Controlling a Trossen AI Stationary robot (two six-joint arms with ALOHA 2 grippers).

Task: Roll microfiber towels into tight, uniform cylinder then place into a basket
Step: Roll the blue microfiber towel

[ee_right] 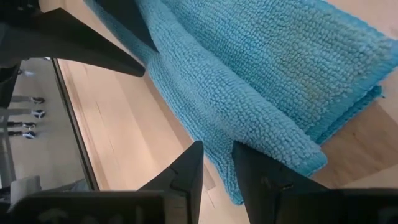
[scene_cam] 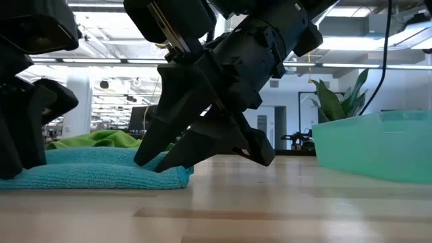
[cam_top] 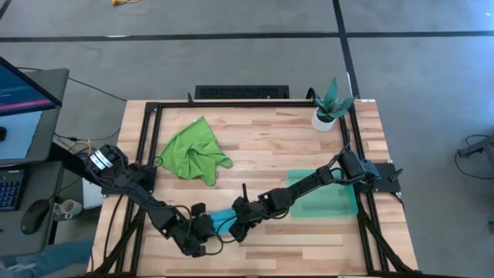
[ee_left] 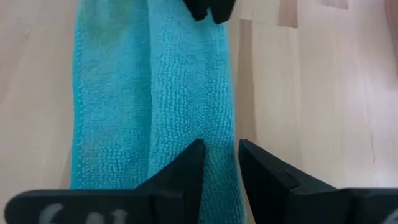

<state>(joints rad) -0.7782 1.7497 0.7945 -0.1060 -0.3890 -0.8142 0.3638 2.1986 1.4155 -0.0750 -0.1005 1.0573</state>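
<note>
Here, your blue towel (cam_top: 222, 222) lies folded flat on the table (cam_top: 262, 147) near its front edge — the left gripper (cam_top: 202, 234) pinches one end, the right gripper (cam_top: 234, 229) pinches the other. The green towel (cam_top: 191, 151) sits crumpled further back; the basket (cam_top: 340, 202) stands well apart, on the right.

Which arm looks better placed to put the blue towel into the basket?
Right, probably. Its tool is on the blue towel and its arm reaches over the basket; the left tool is farther away.
</note>
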